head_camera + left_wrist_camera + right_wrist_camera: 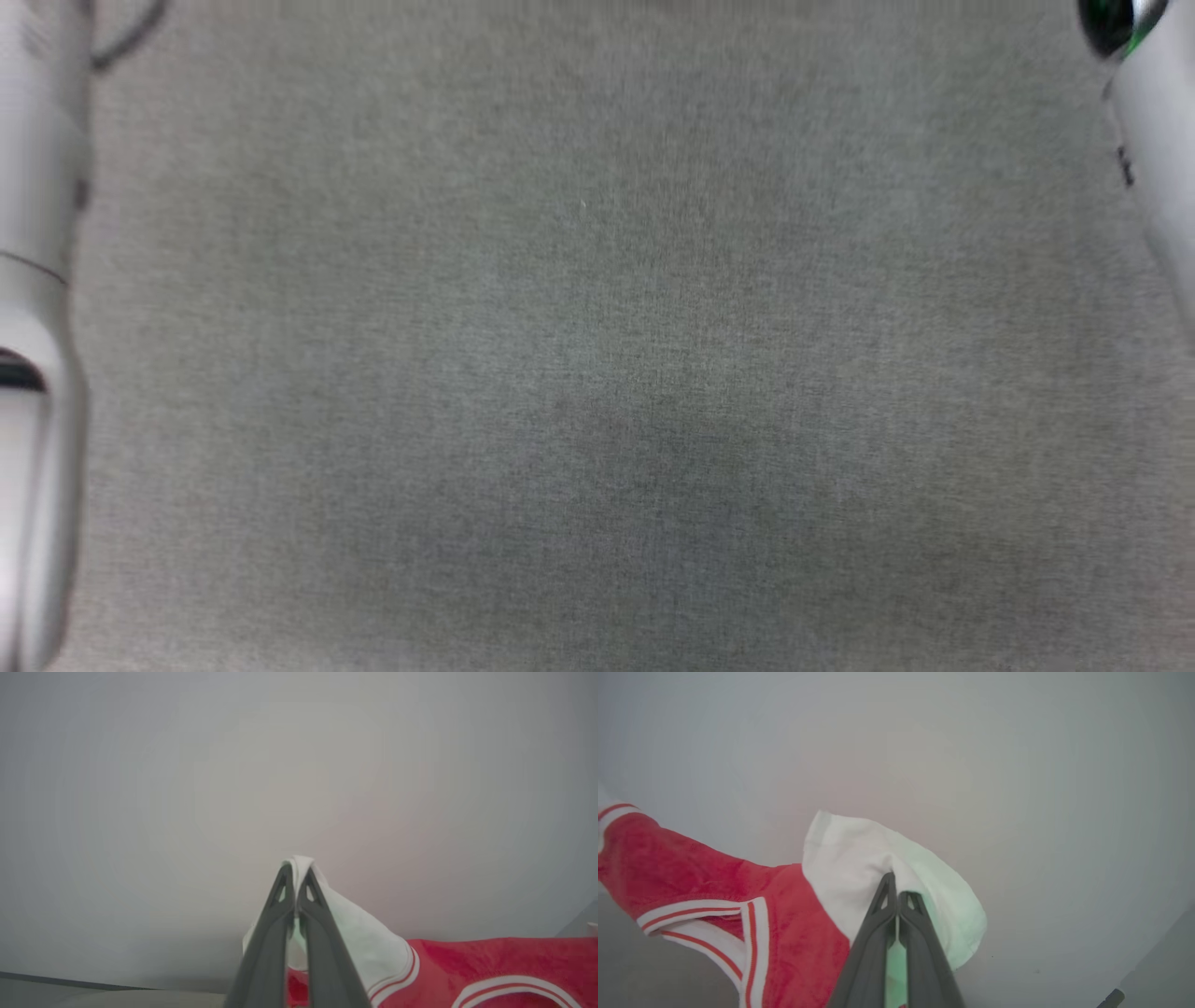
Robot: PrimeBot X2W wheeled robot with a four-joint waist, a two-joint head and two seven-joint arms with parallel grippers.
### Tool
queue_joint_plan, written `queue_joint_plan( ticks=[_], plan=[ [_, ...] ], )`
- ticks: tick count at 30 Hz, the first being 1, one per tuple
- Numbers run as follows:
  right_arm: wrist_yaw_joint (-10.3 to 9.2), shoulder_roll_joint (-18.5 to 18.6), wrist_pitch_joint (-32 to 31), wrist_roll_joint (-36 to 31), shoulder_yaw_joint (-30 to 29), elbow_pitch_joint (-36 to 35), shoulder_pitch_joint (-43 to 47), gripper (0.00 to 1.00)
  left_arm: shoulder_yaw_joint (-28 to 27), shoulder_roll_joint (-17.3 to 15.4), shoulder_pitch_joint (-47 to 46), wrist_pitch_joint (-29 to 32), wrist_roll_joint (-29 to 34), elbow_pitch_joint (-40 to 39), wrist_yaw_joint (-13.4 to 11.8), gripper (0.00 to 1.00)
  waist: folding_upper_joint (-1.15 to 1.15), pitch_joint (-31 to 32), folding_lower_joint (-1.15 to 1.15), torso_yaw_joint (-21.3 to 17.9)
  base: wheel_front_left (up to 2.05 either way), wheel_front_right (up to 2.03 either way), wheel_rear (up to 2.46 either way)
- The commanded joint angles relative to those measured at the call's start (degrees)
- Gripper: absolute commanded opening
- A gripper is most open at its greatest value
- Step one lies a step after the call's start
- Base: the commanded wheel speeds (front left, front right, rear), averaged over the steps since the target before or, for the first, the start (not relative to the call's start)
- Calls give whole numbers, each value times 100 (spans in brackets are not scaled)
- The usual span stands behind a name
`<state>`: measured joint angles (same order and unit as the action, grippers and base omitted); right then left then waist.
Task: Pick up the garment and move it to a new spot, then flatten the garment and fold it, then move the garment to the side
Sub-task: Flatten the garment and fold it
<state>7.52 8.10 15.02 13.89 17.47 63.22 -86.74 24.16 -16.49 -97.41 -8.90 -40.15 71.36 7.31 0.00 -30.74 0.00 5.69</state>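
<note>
Clamping tight on the garment (pixel 691 877), the left gripper (pixel 297 871) and right gripper (pixel 897 890) each pinch 1 white sleeve (pixel 364 938).

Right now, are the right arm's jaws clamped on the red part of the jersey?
No, the right gripper has its jaws shut on the white sleeve of the jersey, beside its red body.

garment (pixel 490 963): cut off by bottom edge | left forearm (pixel 37 280): blurred, cropped
</note>
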Motion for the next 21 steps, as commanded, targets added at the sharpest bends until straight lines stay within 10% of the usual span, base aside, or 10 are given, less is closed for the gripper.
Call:
queue_joint_plan(
  ticks=[1, 21],
  plan=[
    [-4, 22, -54, 197, 131, 20, 199, 0, 58, 27, 199, 85, -60, -27, 20, 0, 0, 556, 0, 30, 0, 0, 0],
    [-3, 1780, -1799, 3408, 2061, -2661, 3569, 0, 889, -244, 3477, 1136, -752, -916, 21, 0, 0, 2373, 0, 339, 0, 0, 0]
  ],
)
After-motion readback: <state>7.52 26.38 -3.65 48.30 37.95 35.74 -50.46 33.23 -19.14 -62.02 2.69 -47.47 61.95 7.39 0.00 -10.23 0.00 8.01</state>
